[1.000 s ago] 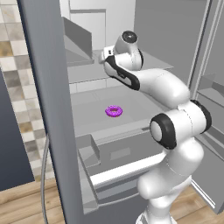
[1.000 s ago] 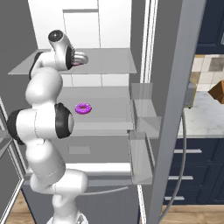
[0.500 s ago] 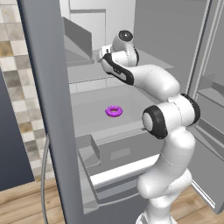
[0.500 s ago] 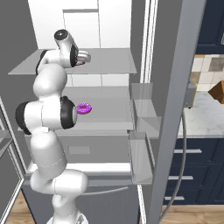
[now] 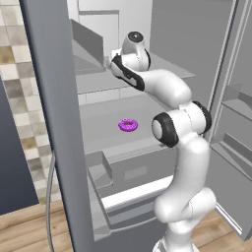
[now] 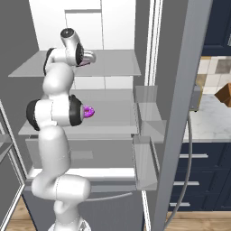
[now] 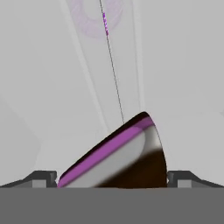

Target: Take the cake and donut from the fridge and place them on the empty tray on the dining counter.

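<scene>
So the fridge [image 5: 162, 59] is wide open, arm reaching onto the upper shelf. Gripper [image 7: 112, 177] jaws spread apart around the cake [image 7: 127, 159], which is clamped now. Donut [image 5: 128, 125] sits one shelf below, around 12 o'clock. Squeeze off-centre and that wedge could tip or smear.

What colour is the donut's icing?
Bright purple-magenta; the donut shows best in the left base view, on the fridge shelf.

The fridge [image 5: 162, 29] stands open, with grey shelves against a white back wall. The donut [image 5: 128, 125] lies on the middle shelf [image 5: 106, 115], towards its front and well clear of the walls. The cake [image 7: 120, 157] sits in the gripper above the upper shelf [image 6: 113, 63], tilted in the hand view.
</scene>
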Tool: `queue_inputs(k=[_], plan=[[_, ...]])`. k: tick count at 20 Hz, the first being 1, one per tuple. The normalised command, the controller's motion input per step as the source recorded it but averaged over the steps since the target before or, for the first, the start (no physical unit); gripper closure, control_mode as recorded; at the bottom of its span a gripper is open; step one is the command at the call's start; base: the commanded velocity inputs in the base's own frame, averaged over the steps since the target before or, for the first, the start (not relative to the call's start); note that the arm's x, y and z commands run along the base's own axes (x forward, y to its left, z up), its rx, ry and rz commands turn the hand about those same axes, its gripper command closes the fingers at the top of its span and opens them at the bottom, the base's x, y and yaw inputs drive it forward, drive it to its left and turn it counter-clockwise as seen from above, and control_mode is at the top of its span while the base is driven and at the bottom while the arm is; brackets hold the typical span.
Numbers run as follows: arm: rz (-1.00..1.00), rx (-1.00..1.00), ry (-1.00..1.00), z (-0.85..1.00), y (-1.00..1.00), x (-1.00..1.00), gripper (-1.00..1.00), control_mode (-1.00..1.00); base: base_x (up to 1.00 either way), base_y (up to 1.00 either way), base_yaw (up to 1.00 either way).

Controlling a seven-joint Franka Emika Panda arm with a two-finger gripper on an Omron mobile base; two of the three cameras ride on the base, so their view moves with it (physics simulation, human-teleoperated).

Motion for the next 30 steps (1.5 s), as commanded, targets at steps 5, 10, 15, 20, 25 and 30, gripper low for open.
queue_inputs(k=[5,10,15,20,25,30], plan=[[-0.04,0.00,0.03,-0.10,-0.03,0.10,1.00,-1.00,0.00,0.00,0.00],[-0.07,0.12,-0.09,-0.40,-0.17,-0.14,1.00,-1.00,0.00,0.00,0.00],[-0.01,0.27,-0.44,-0.60,-0.29,-0.68,1.00,-1.00,0.00,0.00,0.00],[0.00,0.07,-0.55,-0.17,-0.08,-0.98,1.00,-1.00,0.00,0.00,0.00],[0.00,0.00,-0.18,0.43,-0.25,-1.00,1.00,-1.00,0.00,0.00,0.00],[0.00,0.00,-0.04,0.76,-0.21,-1.00,1.00,-1.00,0.00,0.00,0.00]])
